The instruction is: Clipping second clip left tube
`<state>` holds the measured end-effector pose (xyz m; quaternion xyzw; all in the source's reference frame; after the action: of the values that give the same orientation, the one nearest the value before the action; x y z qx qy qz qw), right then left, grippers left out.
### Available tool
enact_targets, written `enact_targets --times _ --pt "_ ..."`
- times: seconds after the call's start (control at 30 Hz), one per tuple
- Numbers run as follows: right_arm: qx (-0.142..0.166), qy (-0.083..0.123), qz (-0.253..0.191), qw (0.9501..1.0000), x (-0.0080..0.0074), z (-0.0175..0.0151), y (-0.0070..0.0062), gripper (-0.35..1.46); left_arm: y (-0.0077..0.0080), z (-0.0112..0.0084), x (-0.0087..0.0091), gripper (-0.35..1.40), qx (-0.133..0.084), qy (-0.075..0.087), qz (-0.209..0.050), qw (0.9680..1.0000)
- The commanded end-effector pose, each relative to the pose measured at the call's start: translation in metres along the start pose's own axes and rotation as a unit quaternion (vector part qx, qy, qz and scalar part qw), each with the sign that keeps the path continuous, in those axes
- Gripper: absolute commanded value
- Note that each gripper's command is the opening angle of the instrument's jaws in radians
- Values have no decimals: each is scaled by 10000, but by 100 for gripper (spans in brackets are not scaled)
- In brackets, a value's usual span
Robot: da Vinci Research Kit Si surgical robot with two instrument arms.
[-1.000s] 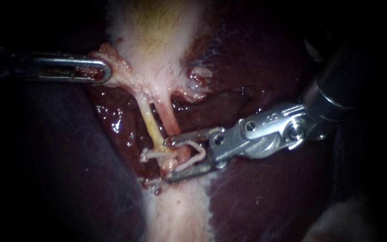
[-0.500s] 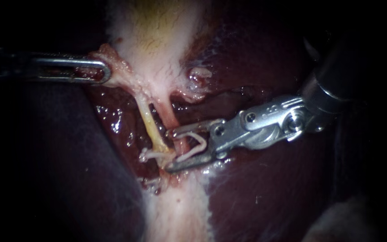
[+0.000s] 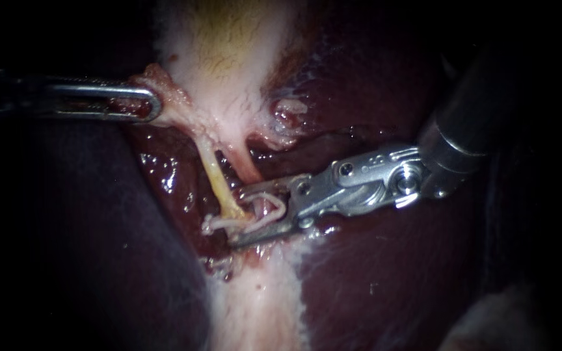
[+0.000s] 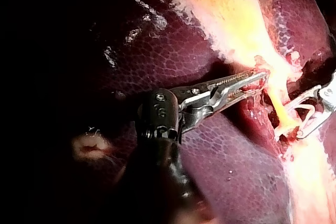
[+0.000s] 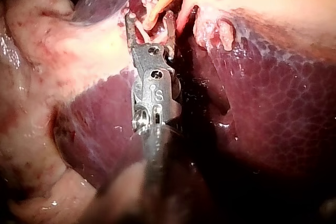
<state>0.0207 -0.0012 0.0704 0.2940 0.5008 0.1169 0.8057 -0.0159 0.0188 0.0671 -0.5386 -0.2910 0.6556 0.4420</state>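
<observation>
While left instrument [image 3: 151, 104] clamps gallbladder [image 3: 229, 65], right instrument [image 3: 235, 218] grips a half-open clip [image 3: 274, 211].

My left instrument [image 3: 153, 104] comes in level, its jaws clamped on a pale fold of the gallbladder [image 3: 229, 58]; my right instrument [image 3: 234, 218] enters from the upper right, jaws apart and carrying a white clip [image 3: 273, 209] (it touches both); the pink right tube [image 3: 247, 170] passes behind them, their tips reaching the yellow left tube [image 3: 218, 182]; another clip [image 3: 214, 224] crosses that tube's lower end; dark liver [image 3: 372, 286] lies around.
</observation>
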Motion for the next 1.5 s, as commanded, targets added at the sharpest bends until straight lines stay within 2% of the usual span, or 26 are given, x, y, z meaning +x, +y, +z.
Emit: enact_targets --times 0.03,0.27,0.7,0.97,1.1,1.3,1.5 --pt "-1 54 52 10000 1 3 0 46 0 0 0 -35 2 0 0 10000" --pt "-8 208 332 9992 11 18 -1 48 0 0 0 -35 2 0 0 10000" --pt "-32 197 457 9988 15 45 -8 48 0 0 0 -35 3 1 0 10000" --pt "3 190 453 9988 18 50 -12 48 0 0 0 -35 3 1 0 10000" --pt "102 204 449 9987 21 48 -18 48 0 0 0 -35 3 1 0 10000" --pt "335 375 426 9978 29 47 -34 47 0 0 0 -35 2 0 0 10000" --pt "741 462 447 9952 37 43 -54 46 0 0 0 -35 0 -1 1 10000"
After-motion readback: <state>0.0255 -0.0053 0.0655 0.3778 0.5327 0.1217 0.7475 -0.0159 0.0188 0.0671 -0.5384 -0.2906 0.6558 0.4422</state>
